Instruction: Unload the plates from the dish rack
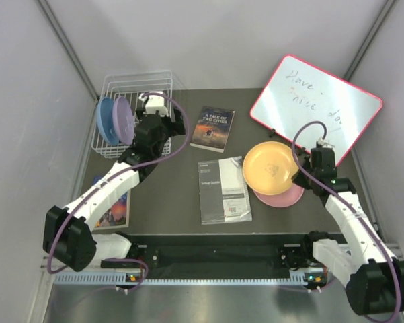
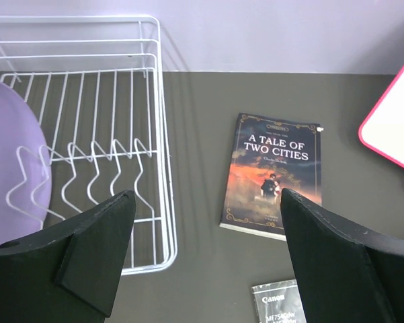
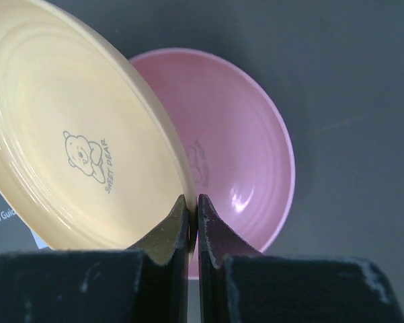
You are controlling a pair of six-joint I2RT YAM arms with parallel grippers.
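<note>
Two plates stand upright in the white wire dish rack [image 2: 87, 121]: the lavender plate [image 2: 7, 175] just left of the left gripper's [image 2: 205, 202] fingers, which are spread wide and empty, and the blue plate [image 1: 106, 121] on its far side. The right gripper's [image 3: 193, 202] fingers are clamped on the orange-tan plate's [image 3: 74, 134] rim, holding it tilted. The pink plate [image 3: 235, 155] lies on the worktop [image 1: 255, 108] beneath them.
</note>
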